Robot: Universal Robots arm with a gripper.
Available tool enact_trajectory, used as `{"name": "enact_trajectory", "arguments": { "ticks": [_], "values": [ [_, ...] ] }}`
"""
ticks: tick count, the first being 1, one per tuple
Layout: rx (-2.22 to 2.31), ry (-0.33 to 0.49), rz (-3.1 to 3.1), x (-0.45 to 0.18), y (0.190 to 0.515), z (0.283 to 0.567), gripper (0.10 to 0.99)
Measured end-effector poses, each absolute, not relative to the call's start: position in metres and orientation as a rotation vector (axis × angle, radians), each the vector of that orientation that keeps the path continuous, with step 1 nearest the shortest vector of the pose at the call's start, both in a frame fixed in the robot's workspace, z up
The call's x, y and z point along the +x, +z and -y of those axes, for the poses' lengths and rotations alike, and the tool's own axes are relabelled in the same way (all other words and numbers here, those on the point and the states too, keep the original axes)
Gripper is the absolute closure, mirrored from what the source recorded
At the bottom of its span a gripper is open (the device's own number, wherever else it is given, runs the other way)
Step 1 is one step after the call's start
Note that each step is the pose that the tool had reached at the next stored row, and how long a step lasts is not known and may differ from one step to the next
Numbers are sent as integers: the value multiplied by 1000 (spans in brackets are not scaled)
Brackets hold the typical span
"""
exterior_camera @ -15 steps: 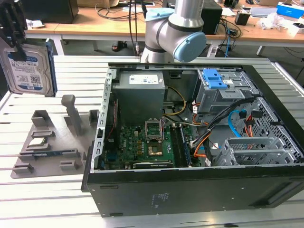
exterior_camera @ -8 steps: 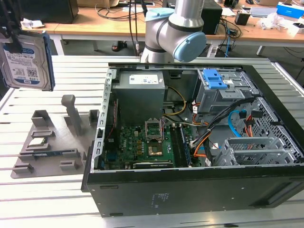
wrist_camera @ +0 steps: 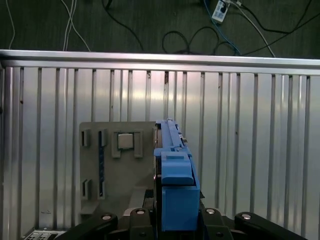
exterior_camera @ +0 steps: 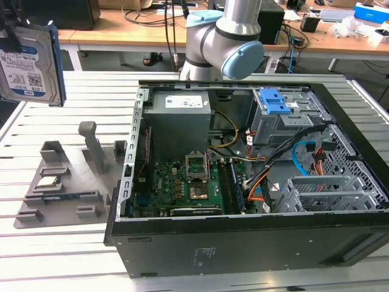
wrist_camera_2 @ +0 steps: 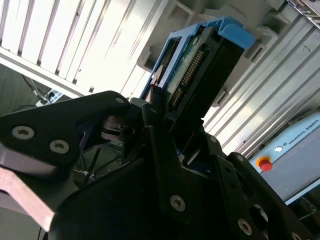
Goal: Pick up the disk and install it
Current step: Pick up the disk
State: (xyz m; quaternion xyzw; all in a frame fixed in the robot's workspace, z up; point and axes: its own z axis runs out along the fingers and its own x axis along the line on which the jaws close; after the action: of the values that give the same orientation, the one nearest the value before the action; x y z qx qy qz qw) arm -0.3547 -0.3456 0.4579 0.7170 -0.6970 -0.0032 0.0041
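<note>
Black fingers of the tool [wrist_camera: 172, 220] are clamped on the disk [wrist_camera: 175, 185], a flat rectangular silver hard drive with a white-and-blue printed label and a bright blue plastic carrier frame. In the first wrist view the drive shows edge-on, its blue frame rising from between the closed jaws. In the second wrist view the tool [wrist_camera_2: 182, 132] grips one end of the disk [wrist_camera_2: 200, 65], and the drive's row of connector pins faces the camera.

In the upper left of the exterior view the disk [exterior_camera: 27, 61] hangs upright in the air with its label toward the camera, clear of the slatted aluminium surface [exterior_camera: 61, 255] and well apart from the computer.

Lower in that frame, at the left, a grey moulded fixture plate [exterior_camera: 91, 164] lies on the surface. It carries a small square silver processor chip [exterior_camera: 48, 182] and a long narrow circuit module [exterior_camera: 64, 198]. The first wrist view shows the same plate [wrist_camera: 120, 175] and chip [wrist_camera: 125, 141] just beside the drive's edge.

Centre and right of the exterior view, an open black computer case [exterior_camera: 243, 243] lies on its side. Inside it are a green motherboard [exterior_camera: 182, 182], a grey power supply box [exterior_camera: 179, 121], a ridged blue plastic latch plate [exterior_camera: 276, 100] and a perforated metal drive cage [exterior_camera: 328, 191]. At the top centre stands the grey robot arm [exterior_camera: 225, 36] with its pale blue joint caps.
</note>
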Motion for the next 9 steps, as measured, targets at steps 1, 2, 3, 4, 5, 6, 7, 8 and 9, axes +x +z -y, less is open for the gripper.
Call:
{"name": "enact_trajectory", "arguments": {
  "ticks": [1,2,3,4,5,6,7,8,9],
  "values": [
    [2247,-10,2184,-355,460,346,722],
    [2247,-10,2184,-355,462,346,722],
    [2247,-10,2184,-355,466,346,722],
    [2247,-10,2184,-355,468,346,722],
    [2247,-10,2184,-355,470,346,722],
    [2247,-10,2184,-355,473,346,722],
    [2247,-10,2184,-355,475,346,722],
    [2247,-10,2184,-355,477,346,722],
    [2247,-10,2184,-355,481,346,722]
  ]
}}
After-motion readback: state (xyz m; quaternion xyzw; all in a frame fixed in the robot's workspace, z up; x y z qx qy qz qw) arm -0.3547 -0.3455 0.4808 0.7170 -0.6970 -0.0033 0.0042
